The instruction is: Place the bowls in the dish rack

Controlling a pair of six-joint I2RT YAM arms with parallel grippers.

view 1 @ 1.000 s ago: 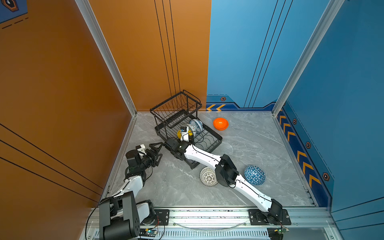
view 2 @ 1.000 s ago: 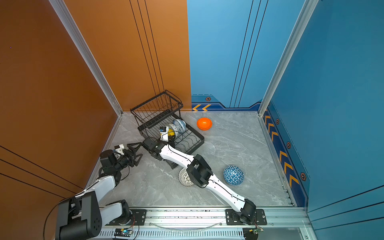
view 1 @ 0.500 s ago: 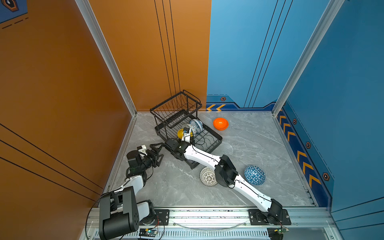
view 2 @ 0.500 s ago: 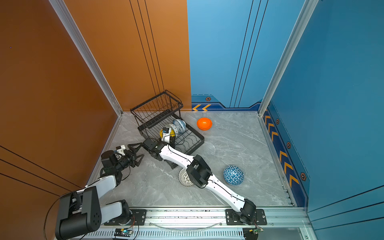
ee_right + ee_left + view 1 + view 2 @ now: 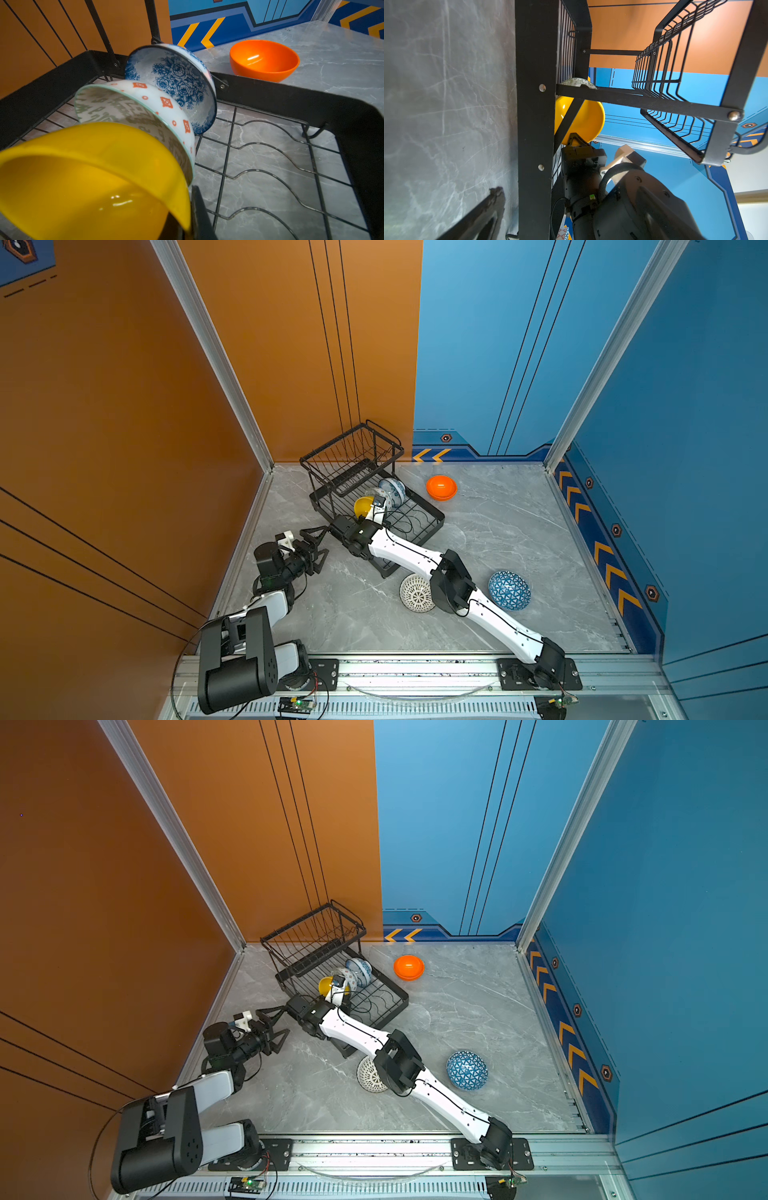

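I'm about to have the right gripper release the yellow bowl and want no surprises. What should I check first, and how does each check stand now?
1. Grip: right gripper shut on the rim of the yellow bowl: ok.
2. Seating: yellow bowl resting on the wires of the dish rack: cannot tell, its underside is hidden.
3. Neighbours: pale green bowl and floral bowl standing on edge in the rack: ok.
4. Other arm: left gripper open, holding nothing, beside the rack: ok.
5. All bowls loaded: not ok; orange bowl, lattice bowl and blue triangle bowl sit on the table.
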